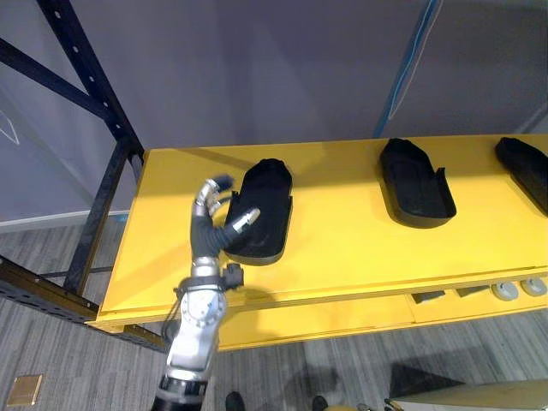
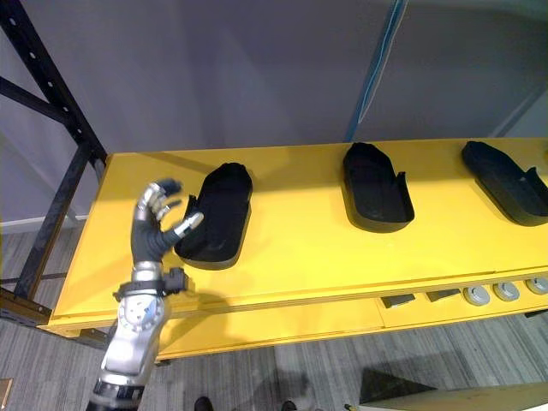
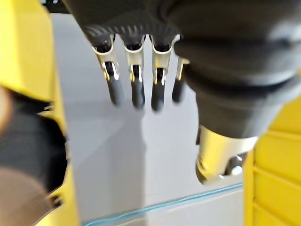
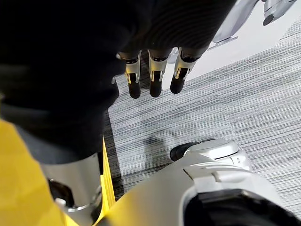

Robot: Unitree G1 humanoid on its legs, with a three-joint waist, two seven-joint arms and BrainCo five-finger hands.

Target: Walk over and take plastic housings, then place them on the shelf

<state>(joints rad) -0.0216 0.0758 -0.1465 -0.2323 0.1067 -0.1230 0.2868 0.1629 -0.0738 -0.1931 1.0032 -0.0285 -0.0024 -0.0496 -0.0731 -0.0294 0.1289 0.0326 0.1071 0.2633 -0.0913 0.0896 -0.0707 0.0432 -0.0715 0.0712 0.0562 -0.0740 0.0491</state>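
Observation:
Three black plastic housings lie on the yellow shelf [image 1: 342, 248]: one at the left [image 1: 264, 205], one in the middle [image 1: 415, 184], one at the right edge [image 1: 524, 171]. My left hand [image 1: 208, 229] is raised just left of the left housing, open, fingers spread, with the thumb over the housing's near edge. In the left wrist view its fingers [image 3: 136, 80] are straight and hold nothing, and the housing [image 3: 28, 141] shows dark beside them. My right hand [image 4: 155, 75] hangs low over the grey carpet, fingers relaxed and holding nothing.
A dark steel rack upright [image 1: 103, 111] with diagonal braces stands at the shelf's left end. A blue upright [image 1: 411, 60] rises behind the middle housing. Small round parts [image 1: 518, 289] sit on a lower ledge at the right. A tan box corner [image 1: 479, 398] lies on the floor.

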